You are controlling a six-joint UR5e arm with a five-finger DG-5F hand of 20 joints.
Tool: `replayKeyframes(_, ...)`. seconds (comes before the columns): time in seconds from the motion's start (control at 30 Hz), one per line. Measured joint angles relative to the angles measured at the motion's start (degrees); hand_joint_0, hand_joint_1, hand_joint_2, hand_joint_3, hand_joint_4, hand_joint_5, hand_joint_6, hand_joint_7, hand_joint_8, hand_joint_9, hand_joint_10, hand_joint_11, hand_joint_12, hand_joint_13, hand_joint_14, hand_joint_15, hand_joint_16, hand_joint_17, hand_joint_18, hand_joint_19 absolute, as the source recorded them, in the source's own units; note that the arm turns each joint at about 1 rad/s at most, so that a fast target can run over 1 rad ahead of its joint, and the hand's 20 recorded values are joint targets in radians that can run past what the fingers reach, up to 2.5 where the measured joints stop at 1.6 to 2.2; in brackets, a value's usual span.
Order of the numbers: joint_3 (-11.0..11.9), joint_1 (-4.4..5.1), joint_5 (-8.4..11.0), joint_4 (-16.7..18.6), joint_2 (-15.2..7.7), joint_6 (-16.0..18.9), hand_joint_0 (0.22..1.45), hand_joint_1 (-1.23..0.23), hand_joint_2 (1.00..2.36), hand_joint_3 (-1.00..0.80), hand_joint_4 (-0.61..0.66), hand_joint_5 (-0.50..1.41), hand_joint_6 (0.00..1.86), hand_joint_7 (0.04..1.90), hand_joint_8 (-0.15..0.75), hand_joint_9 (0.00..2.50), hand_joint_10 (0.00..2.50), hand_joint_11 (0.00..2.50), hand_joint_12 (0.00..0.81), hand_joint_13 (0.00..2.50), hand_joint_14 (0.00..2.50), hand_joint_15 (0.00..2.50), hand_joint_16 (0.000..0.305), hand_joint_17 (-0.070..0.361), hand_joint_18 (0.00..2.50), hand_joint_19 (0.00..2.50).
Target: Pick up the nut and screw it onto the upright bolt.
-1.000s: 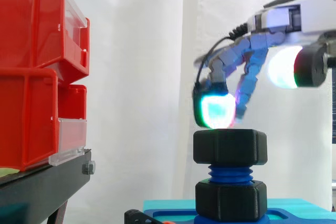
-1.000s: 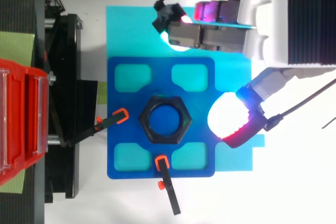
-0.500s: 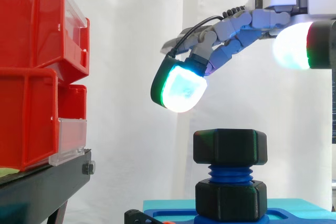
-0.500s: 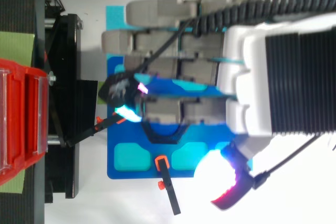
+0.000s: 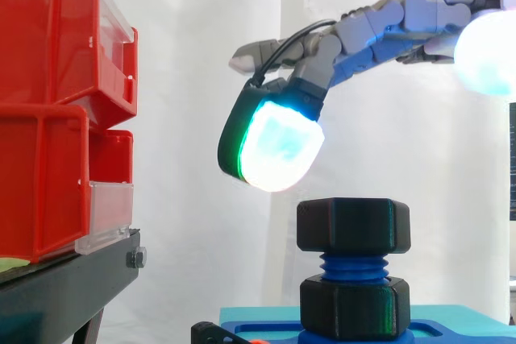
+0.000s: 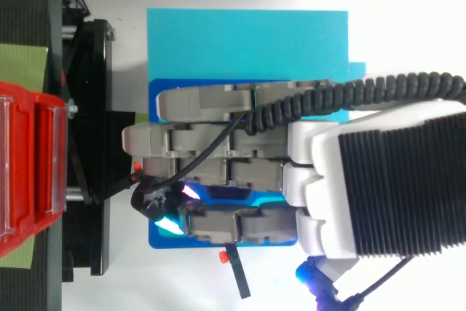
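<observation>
So in the last second the hand (image 5: 387, 22) went from curled, with a pad behind the nut (image 5: 353, 225), to fingers stretched out loose and lifted clear, holding nothing. Its glowing fingertip (image 5: 278, 147) now hangs up and to the left of the nut. The nut sits on the blue upright bolt (image 5: 352, 264). I honestly can't tell from the side how far it's threaded on, but my guess is it's resetting for another twist.

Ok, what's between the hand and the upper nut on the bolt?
Nothing. In the side view the hand hovers with its glowing fingertips clear above the upper nut; only the white curtain shows through the gap.
</observation>
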Motion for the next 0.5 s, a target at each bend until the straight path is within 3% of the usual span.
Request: replayKeyframes(0.5,-0.03,-1.13,-1.15,-0.39,-0.66,0.67,0.44,-0.08,1.0,-0.5,0.15,-0.17,0.5,0.75,0.222,0.31,0.0,0.0,0.319,0.0,0.0,0.0,0.042,0.095,0.0,0.0)
